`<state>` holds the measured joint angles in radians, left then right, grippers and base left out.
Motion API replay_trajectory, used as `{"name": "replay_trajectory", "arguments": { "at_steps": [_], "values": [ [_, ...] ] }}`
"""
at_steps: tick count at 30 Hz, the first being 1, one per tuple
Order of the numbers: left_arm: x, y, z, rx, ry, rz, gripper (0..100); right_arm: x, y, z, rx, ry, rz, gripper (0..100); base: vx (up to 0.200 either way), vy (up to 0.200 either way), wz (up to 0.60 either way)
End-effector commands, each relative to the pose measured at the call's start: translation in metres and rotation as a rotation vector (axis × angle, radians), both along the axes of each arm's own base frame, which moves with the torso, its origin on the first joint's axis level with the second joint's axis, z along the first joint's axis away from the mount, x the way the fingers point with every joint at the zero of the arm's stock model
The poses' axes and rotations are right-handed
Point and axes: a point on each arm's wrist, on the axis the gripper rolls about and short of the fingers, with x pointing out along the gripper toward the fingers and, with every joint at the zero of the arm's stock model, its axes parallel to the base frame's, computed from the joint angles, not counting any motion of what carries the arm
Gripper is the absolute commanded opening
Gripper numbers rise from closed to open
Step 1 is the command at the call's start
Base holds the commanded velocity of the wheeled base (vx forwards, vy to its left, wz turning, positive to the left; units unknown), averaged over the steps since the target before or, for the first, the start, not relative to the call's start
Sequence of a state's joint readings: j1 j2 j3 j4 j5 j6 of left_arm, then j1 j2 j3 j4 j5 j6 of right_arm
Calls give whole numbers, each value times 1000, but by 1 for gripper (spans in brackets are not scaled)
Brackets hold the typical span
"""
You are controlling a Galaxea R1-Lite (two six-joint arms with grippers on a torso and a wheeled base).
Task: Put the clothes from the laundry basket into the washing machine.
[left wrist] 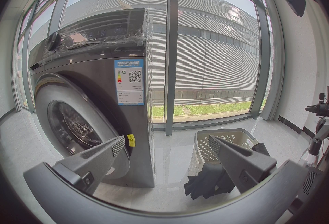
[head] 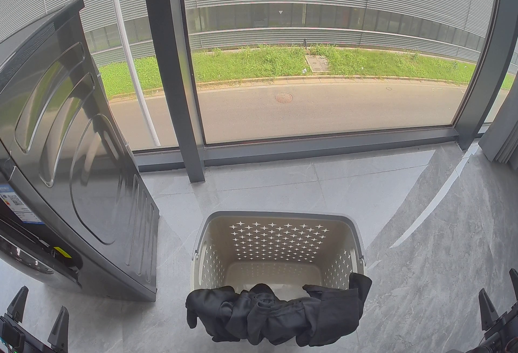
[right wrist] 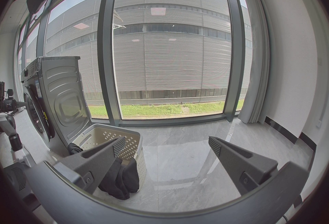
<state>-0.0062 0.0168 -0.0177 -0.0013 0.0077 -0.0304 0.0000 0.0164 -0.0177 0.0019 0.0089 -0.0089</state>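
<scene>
Since both grippers are wide open and hold nothing, the first job, I think, is to grab the clothes (head: 278,316). The clothes are a black bundle that hangs over the near edge of the laundry basket (head: 278,218), part inside and part outside. The basket sits on the floor just to the right of the washing machine (head: 81,154). The left gripper (head: 42,303) is low, in front of the machine. The right gripper (head: 499,284) is low on the other side, well away from the basket.

To do this well, a gripper should come down on the thick, bunched middle of the bundle. It should pinch only cloth (not the plastic edge under it). Then it should lift high, so the loose ends do not catch on the basket and tip it. The machine's round door (left wrist: 80,125) faces the left gripper, and it is open.

The floor (head: 431,241) is smooth grey stone tile, and shiny, so the light basket may slide if pushed. Behind it is a big window (head: 324,73) with dark frames. Outside are a road, grass and a long grey building. A pale curtain (right wrist: 257,74) hangs by the white wall.
</scene>
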Motion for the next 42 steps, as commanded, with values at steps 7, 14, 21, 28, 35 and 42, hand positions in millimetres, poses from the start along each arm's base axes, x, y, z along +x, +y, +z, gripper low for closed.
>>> {"name": "replay_trajectory", "arguments": {
  "at_steps": [7, 14, 21, 28, 35, 42],
  "values": [
    [0, 0, -5, -5, 1, 2, 100, 0, 0, -5, 0, -1, 0, 100, 0, 0, 0],
    [0, 0, -5, 0, 1, 0, 100, 0, 0, -5, 0, -1, 0, 100, 86, 0, 0],
    [0, 0, -5, 0, 1, -1, 100, 0, 0, -5, 0, -1, 0, 100, 0, 0, 0],
    [0, 0, -5, -2, 1, 0, 100, 0, 0, -5, 0, -1, 0, 100, 143, 0, 0],
    [0, 0, -5, 1, 1, -1, 100, 0, 0, -5, 0, -1, 0, 100, 0, 0, 0],
    [0, 0, -5, 3, 1, -1, 100, 0, 0, -5, 0, -1, 0, 100, 0, 0, 0]
  ]
}}
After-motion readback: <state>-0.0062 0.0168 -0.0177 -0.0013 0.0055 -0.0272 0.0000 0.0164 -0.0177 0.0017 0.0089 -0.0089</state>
